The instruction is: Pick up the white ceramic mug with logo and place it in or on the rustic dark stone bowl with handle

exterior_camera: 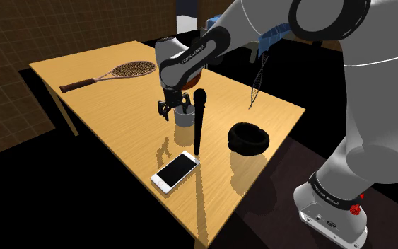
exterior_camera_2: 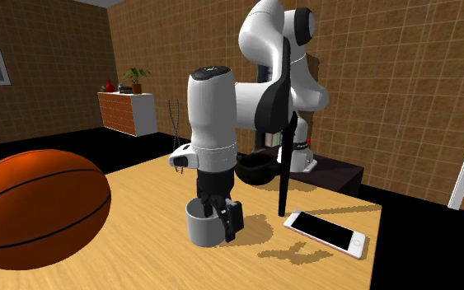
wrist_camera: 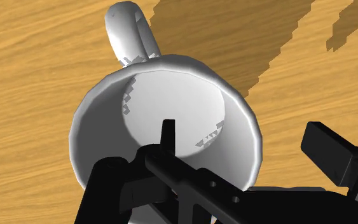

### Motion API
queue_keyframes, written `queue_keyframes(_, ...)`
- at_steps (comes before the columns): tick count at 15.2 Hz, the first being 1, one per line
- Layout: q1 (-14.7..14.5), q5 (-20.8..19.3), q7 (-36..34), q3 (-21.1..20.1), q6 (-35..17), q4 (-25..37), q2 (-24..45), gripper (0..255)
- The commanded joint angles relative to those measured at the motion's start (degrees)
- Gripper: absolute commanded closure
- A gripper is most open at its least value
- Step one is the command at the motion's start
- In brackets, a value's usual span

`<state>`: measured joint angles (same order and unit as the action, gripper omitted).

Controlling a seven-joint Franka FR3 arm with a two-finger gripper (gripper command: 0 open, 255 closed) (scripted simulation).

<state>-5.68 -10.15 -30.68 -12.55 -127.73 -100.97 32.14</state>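
Observation:
A white mug (exterior_camera: 184,117) (exterior_camera_2: 205,224) (wrist_camera: 171,95) stands upright on the wooden table (exterior_camera: 119,134), its handle pointing away from my hand. My black gripper (exterior_camera: 174,107) (exterior_camera_2: 222,216) (wrist_camera: 247,143) is lowered onto it and open. One finger reaches inside the cup and the other hangs outside, so the wall sits between them with a gap on each side. No logo shows on the mug. The dark stone bowl (exterior_camera: 249,138) (exterior_camera_2: 256,170) rests on the table a short way off, toward the shoulder view's right.
A tall black microphone (exterior_camera: 199,120) (exterior_camera_2: 285,140) stands upright between mug and bowl. A white phone (exterior_camera: 176,170) (exterior_camera_2: 325,232) lies near the front edge. A racket (exterior_camera: 112,74) lies at the far end, and an orange basketball (exterior_camera_2: 36,210) sits close behind the mug.

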Motion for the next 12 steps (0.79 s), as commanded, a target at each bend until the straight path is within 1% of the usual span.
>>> queue_keyframes(1,0.0,0.0,0.0,0.0,0.0,0.0,0.0,255)
queue_keyframes(10,0.0,0.0,0.0,0.0,-0.01,0.0,0.0,255)
queue_keyframes(12,0.12,0.27,0.18,-0.18,1.08,0.14,-0.97,255)
